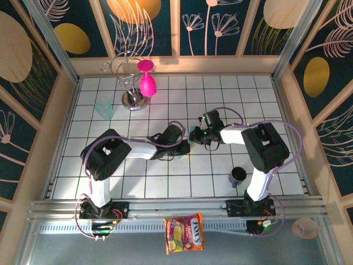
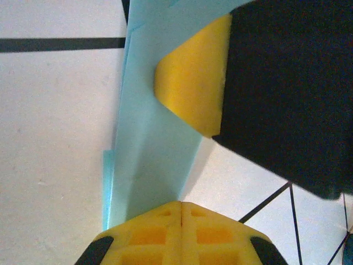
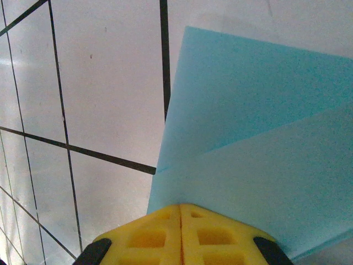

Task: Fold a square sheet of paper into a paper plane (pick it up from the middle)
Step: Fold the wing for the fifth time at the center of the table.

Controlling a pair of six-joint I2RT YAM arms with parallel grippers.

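Note:
The sheet of paper (image 2: 160, 160) is light blue and folded into a narrow strip with layered edges. It runs from the top of the left wrist view down to my left gripper (image 2: 181, 203), whose yellow fingers are shut with the paper's end at their seam. My right gripper (image 3: 181, 208) is also shut, at the edge of the paper (image 3: 259, 138), where a diagonal fold line shows. One of its yellow fingertips (image 2: 193, 83) lies on the strip in the left wrist view. From above, the left gripper (image 1: 183, 146) and right gripper (image 1: 193, 136) meet at the table's middle and cover the paper.
A metal stand (image 1: 134, 99) with a pink goblet (image 1: 146, 84) is at the back left, with a pale teal cup (image 1: 105, 107) beside it. A dark cup (image 1: 238, 175) sits near the right arm's base. A snack packet (image 1: 185, 233) lies in front of the rail.

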